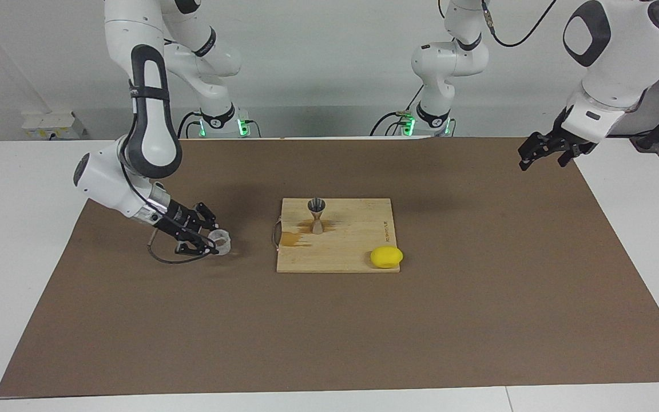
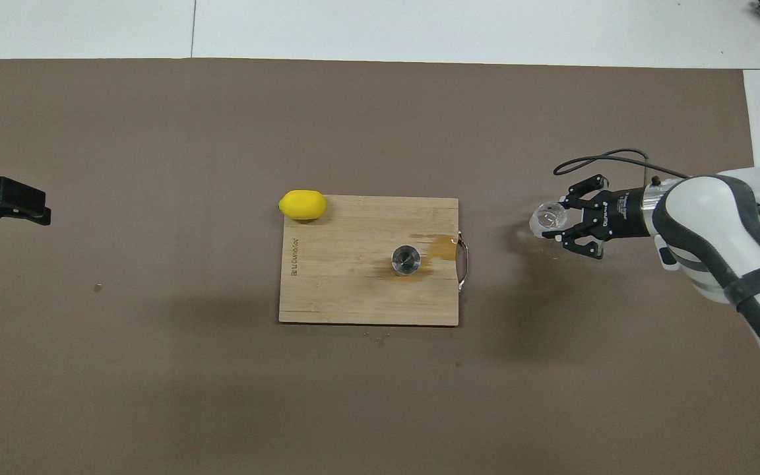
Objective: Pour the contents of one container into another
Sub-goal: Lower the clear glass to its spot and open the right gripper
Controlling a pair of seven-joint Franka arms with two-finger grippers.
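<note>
The clear glass tumbler (image 1: pixel 222 241) is held tilted over the brown mat toward the right arm's end of the table; it also shows in the overhead view (image 2: pixel 547 220). My right gripper (image 1: pixel 208 234) (image 2: pixel 563 219) is low at the tumbler, closed on it, with one finger on each side of it and the glass at the fingertips. The grey metal jigger (image 1: pixel 316 216) (image 2: pixel 406 258) stands upright on the wooden board (image 1: pixel 358 252) (image 2: pixel 347 290). My left gripper (image 1: pixel 542 160) (image 2: pixel 0 201) waits open and empty, raised over the mat's edge at the left arm's end.
A yellow lemon (image 1: pixel 386 256) (image 2: pixel 302 204) lies at the board's corner farther from the robots. A brownish wet stain (image 1: pixel 295 237) (image 2: pixel 443 245) marks the board beside the jigger. The board has a metal handle (image 2: pixel 463 264) on the tumbler's side.
</note>
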